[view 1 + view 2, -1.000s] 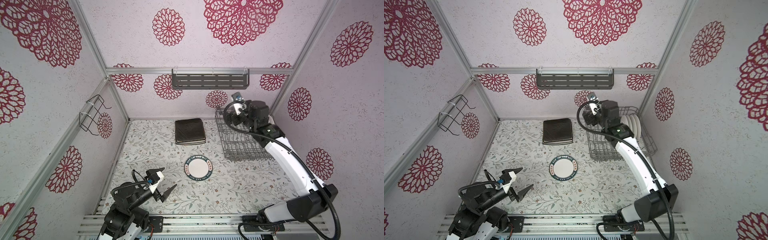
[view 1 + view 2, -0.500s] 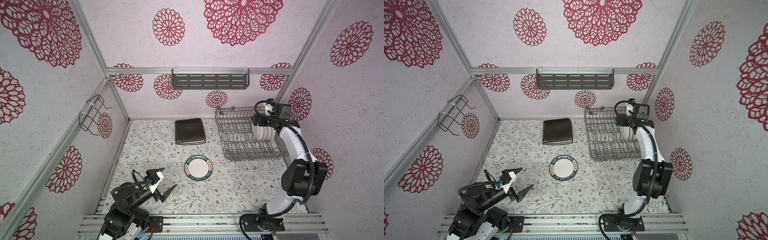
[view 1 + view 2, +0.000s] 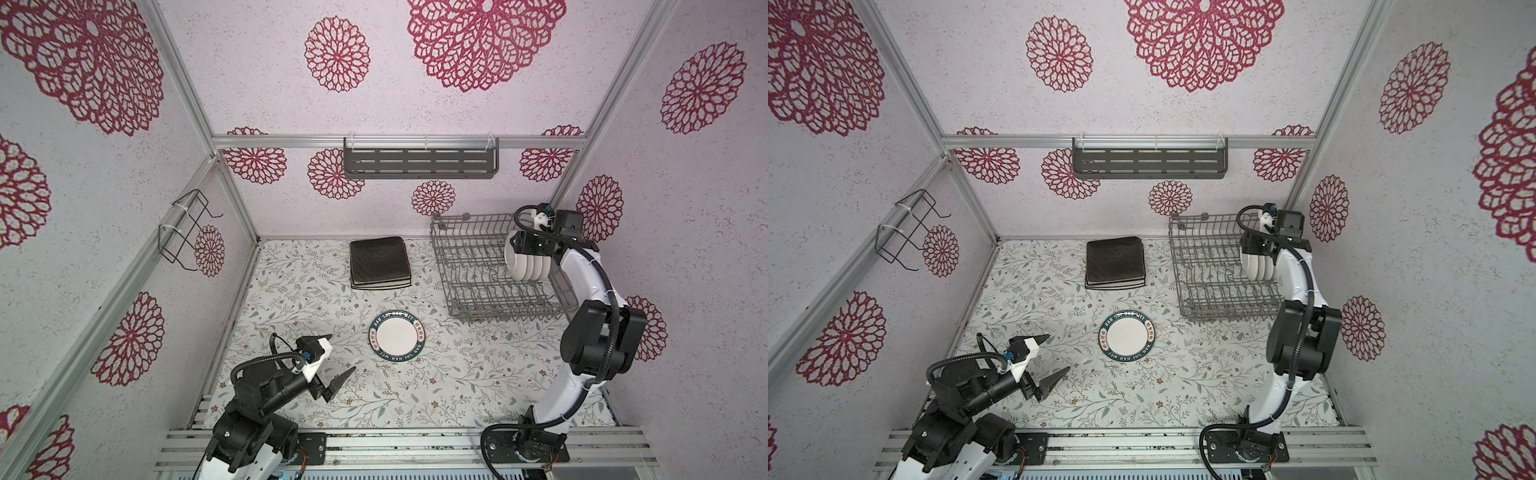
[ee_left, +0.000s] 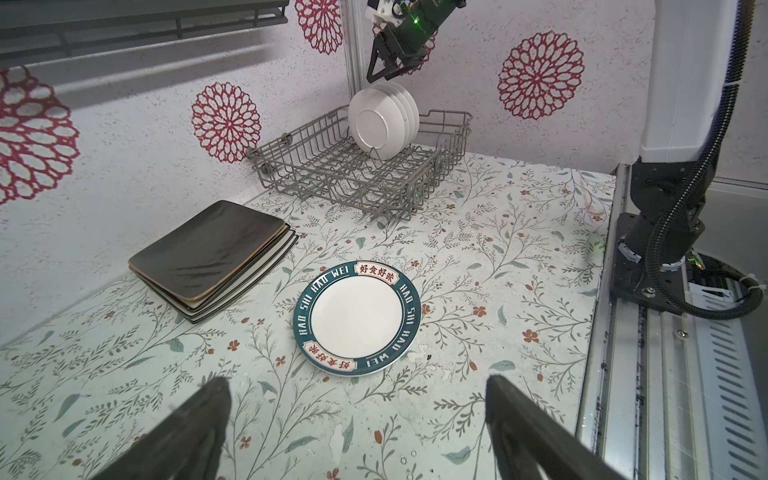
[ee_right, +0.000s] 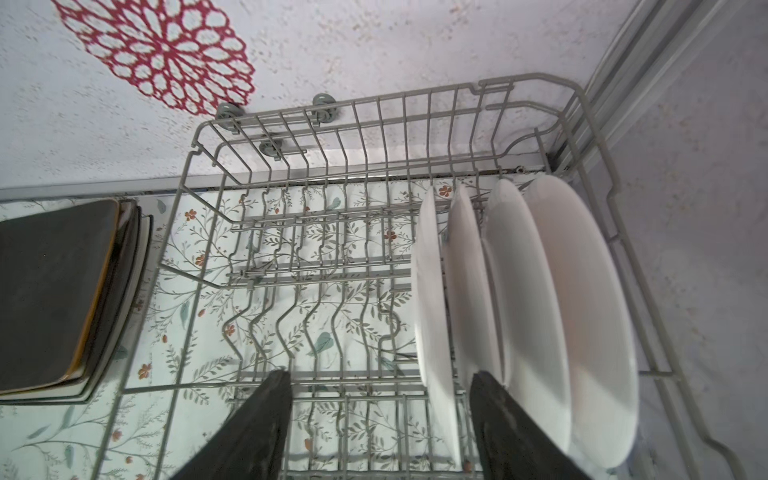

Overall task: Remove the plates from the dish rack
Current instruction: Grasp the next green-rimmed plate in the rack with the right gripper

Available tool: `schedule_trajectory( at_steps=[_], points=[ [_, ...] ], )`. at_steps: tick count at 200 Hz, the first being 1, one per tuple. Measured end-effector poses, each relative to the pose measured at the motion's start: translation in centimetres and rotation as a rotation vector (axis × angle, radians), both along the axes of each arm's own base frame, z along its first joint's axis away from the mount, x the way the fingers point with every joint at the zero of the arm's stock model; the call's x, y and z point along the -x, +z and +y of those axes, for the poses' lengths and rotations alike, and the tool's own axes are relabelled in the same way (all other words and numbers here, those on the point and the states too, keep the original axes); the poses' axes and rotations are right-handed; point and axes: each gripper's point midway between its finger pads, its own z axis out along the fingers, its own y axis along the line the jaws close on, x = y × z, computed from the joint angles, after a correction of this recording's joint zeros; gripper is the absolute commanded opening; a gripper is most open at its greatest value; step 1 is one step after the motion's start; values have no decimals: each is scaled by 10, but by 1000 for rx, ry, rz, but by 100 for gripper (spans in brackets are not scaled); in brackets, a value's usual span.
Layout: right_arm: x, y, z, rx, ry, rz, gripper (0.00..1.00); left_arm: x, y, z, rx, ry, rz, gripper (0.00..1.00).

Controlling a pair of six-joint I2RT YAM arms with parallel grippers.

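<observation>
The grey wire dish rack stands at the back right and holds several white round plates upright on edge. My right gripper hangs over them, open. Its fingers straddle the outermost white plate, with gaps showing on both sides. A round plate with a teal printed rim lies flat mid-table. A stack of dark square and cream plates sits left of the rack. My left gripper hovers open and empty near the front left.
A dark slotted shelf hangs on the back wall. A black wire holder is fixed to the left wall. The right arm's elbow rises by the rack's near right corner. Metal rails run along the table's front edge.
My right arm swung from the rack's far left corner to above the white plates, and its jaws narrowed around the outermost one. The left arm has not moved.
</observation>
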Motion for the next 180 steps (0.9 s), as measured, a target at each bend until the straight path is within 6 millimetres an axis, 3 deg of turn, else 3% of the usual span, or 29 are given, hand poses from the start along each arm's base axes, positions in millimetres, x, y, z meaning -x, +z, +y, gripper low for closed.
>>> schedule_trajectory(
  at_steps=[14,43,125,180],
  points=[
    [0,-1,-3,1,-4,2,45,-1,-1,0,-3,0,7,97],
    [-1,-7,-6,-3,4,11,37,-3,-4,-1,-9,2,20,97],
    [-5,-44,-16,-31,5,81,33,-6,-9,-1,-19,11,39,97],
    [-4,-47,-16,-19,16,88,23,-6,-9,-1,-19,11,41,97]
  ],
)
